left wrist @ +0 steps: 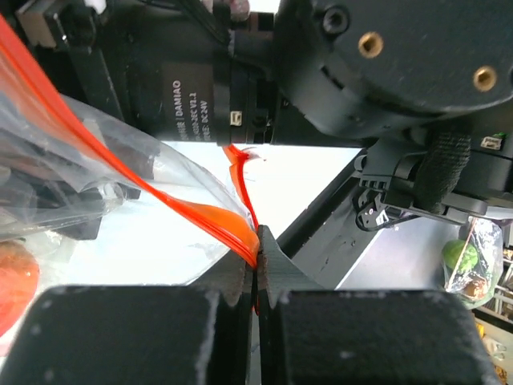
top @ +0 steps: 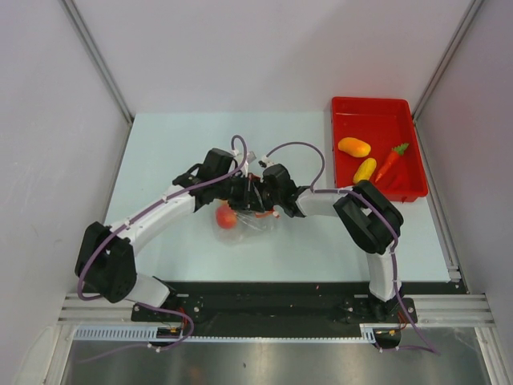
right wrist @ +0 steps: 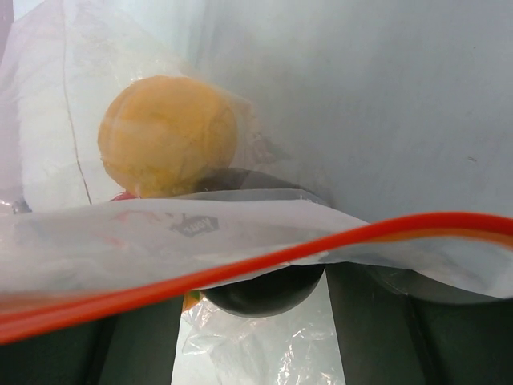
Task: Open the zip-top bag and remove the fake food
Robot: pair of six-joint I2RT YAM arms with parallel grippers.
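Note:
The zip-top bag [top: 244, 222] lies mid-table under both grippers. My left gripper [left wrist: 256, 255] is shut on its orange-red zip strip [left wrist: 200, 215] and holds that edge up; in the top view this gripper [top: 250, 195] is over the bag. A peach-red fruit [top: 227, 215] sits inside the bag. In the right wrist view the strip [right wrist: 264, 265] and the bag's film cross my right gripper [right wrist: 252, 265] and hide its fingertips. Its fingers [right wrist: 377, 337] flank a dark round piece [right wrist: 260, 295] that fills the gap. A yellow-orange round fruit [right wrist: 168, 136] lies beyond, in the bag.
A red tray [top: 405, 188] stands at the back right. It holds an orange oval [top: 353, 147], a yellow oval [top: 365, 169] and a green-topped carrot [top: 390, 160]. The two wrists crowd close together over the bag.

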